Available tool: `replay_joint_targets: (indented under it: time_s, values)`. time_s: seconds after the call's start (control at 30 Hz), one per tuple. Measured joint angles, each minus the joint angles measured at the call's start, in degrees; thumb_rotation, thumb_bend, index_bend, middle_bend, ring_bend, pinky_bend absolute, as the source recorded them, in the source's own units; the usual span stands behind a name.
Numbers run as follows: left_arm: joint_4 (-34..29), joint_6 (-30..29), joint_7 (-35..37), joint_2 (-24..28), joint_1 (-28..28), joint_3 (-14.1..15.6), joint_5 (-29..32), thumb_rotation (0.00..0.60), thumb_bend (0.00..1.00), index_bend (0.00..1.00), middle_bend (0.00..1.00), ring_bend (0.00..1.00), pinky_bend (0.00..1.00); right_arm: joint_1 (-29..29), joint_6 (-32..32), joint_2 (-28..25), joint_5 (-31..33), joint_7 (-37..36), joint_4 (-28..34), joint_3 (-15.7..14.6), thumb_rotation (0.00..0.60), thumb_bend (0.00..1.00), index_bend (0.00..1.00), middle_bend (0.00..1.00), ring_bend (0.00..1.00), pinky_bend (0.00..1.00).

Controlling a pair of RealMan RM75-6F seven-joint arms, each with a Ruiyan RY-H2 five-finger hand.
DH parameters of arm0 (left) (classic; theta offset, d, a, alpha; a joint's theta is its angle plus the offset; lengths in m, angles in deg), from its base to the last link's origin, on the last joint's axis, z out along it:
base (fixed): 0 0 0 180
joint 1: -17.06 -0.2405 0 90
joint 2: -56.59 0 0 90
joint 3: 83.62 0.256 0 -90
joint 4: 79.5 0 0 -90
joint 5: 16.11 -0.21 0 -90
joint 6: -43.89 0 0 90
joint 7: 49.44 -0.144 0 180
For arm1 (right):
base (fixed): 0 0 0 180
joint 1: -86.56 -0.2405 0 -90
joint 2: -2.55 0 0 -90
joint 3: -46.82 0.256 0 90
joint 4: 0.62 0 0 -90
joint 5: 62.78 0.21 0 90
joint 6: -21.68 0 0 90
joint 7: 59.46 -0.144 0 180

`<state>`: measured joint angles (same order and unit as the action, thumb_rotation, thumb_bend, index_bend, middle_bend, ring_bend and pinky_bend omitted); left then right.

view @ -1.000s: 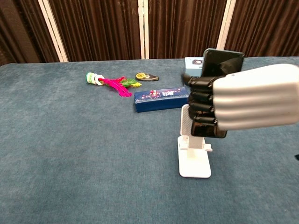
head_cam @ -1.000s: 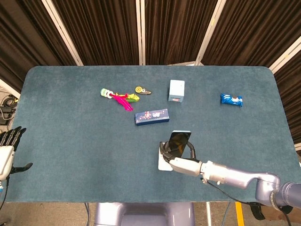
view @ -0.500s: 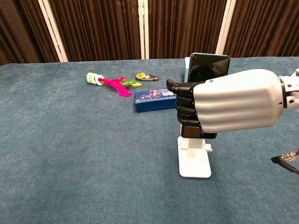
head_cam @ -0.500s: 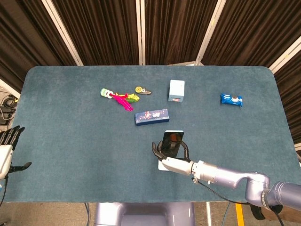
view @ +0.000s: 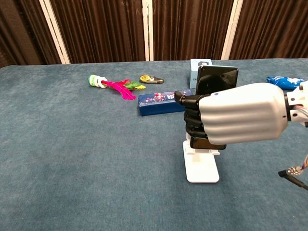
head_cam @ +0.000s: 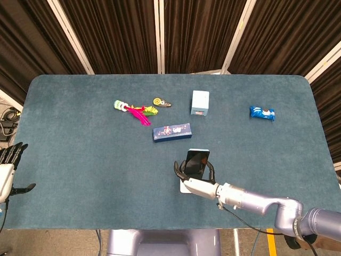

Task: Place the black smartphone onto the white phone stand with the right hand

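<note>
My right hand grips the black smartphone, holding it upright with its top edge showing above the fingers. The phone sits right over the white phone stand, whose base and lower hinge show beneath the hand. Whether the phone touches the stand's cradle is hidden by the fingers. My left hand hangs off the table's left edge, fingers apart and holding nothing.
A dark blue long box lies just behind the stand. A light blue small box, a pink and green feather toy, a small correction tape and a blue snack packet lie further back.
The right hand with the phone moved a little left over the stand, then settled slightly lower. The left hand stayed put.
</note>
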<state>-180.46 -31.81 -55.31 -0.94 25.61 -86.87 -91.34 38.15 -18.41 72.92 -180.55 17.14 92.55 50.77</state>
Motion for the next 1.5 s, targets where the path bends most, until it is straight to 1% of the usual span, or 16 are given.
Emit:
replay_joint_targets:
  time_s: [0.23, 0.33, 0.4, 0.5, 0.57, 0.63, 0.73, 0.83, 1.27, 1.4, 1.5]
  values:
    - [0.1, -0.1, 0.2, 0.0, 0.0, 0.0, 0.1, 0.6, 0.0, 0.0, 0.0, 0.0, 0.0, 0.1, 1.0, 1.1, 0.3, 0.6, 0.0, 0.4, 0.6, 0.41, 0.57, 0.56, 0.39, 0.26]
    - [0.1, 0.0, 0.2, 0.0, 0.0, 0.0, 0.1, 0.6, 0.0, 0.0, 0.0, 0.0, 0.0, 0.3, 1.2, 1.5, 0.3, 0.9, -0.1, 0.5, 0.6, 0.41, 0.55, 0.54, 0.38, 0.26]
    - [0.1, 0.0, 0.3, 0.1, 0.0, 0.0, 0.1, 0.6, 0.0, 0.0, 0.0, 0.0, 0.0, 0.3, 1.3, 1.7, 0.4, 1.1, -0.1, 0.6, 0.6, 0.41, 0.51, 0.49, 0.34, 0.25]
    - [0.1, -0.1, 0.3, 0.1, 0.0, 0.0, 0.0, 0.6, 0.0, 0.0, 0.0, 0.0, 0.0, 0.5, 1.5, 1.8, 0.7, 1.3, 0.0, 0.8, 0.6, 0.4, 0.41, 0.36, 0.24, 0.22]
    - [0.1, -0.1, 0.4, 0.1, 0.0, 0.0, 0.0, 0.6, 0.0, 0.0, 0.0, 0.0, 0.0, 0.8, 1.7, 1.8, 1.1, 1.5, 0.2, 1.0, 0.6, 0.39, 0.29, 0.25, 0.14, 0.16]
    - [0.1, -0.1, 0.4, 0.1, 0.0, 0.1, 0.0, 0.6, 0.0, 0.0, 0.0, 0.0, 0.0, 1.2, 1.7, 1.8, 1.7, 1.8, 0.3, 1.2, 0.6, 0.39, 0.21, 0.18, 0.09, 0.13]
    - [0.1, -0.1, 0.4, 0.1, 0.0, 0.1, 0.0, 0.6, 0.0, 0.0, 0.0, 0.0, 0.0, 1.9, 1.6, 1.9, 2.2, 2.5, 0.7, 1.6, 0.6, 0.38, 0.17, 0.14, 0.06, 0.13]
    - [0.1, 0.0, 0.4, 0.1, 0.0, 0.1, 0.0, 0.6, 0.0, 0.0, 0.0, 0.0, 0.0, 2.3, 1.3, 1.8, 2.2, 2.7, 0.9, 1.6, 0.6, 0.38, 0.15, 0.12, 0.05, 0.13]
    - [-0.3, -0.3, 0.0, 0.1, -0.1, 0.4, -0.5, 0.6, 0.0, 0.0, 0.0, 0.0, 0.0, 3.7, -1.7, 0.0, 1.4, 1.3, 1.6, 0.8, 0.6, 0.38, 0.16, 0.13, 0.05, 0.15]
    - [-0.3, -0.4, -0.1, 0.0, -0.1, 0.5, -0.6, 0.6, 0.0, 0.0, 0.0, 0.0, 0.0, 4.4, -4.5, -1.2, 0.5, -0.4, 2.0, 0.3, 0.6, 0.38, 0.16, 0.13, 0.05, 0.16]
    - [-0.3, -0.4, -0.2, -0.1, -0.1, 0.5, -0.7, 0.6, 0.0, 0.0, 0.0, 0.0, 0.0, 4.9, -8.9, -2.6, -1.1, -3.8, 1.8, -0.5, 0.6, 0.38, 0.15, 0.12, 0.06, 0.16]
